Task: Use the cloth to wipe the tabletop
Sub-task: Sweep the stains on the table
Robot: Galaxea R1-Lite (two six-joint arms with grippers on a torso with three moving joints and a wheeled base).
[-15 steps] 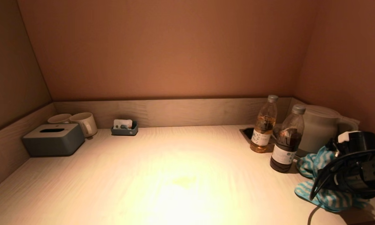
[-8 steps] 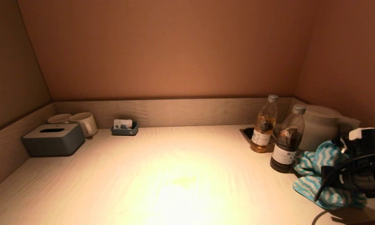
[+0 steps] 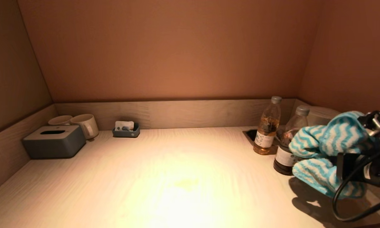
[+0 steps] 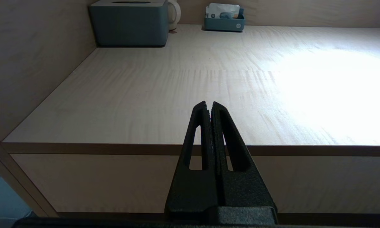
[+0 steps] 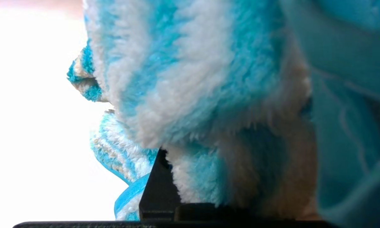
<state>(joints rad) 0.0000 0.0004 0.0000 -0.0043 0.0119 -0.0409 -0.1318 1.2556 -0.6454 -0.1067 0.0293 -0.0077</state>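
Currently right end effector (image 3: 351, 152) pinching fluffy blue-white zigzag cloth (image 3: 326, 148) clear above pale wooden bench (image 3: 164, 177); left end effector (image 4: 209, 109) pressed together.

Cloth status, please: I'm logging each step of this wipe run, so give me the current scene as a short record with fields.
cloth: blue-and-white striped cloth, bunched, lifted clear of the tabletop, shadow beneath it
right gripper: at the table's right side, shut on the cloth
left gripper: shut, empty, parked off the table's front edge
tabletop: light wood, faint yellowish stain near the middle, not yet wiped
near the cloth: dark bottle partly hidden behind it, amber bottle, kettle
far left: tissue box, two mugs, small tray
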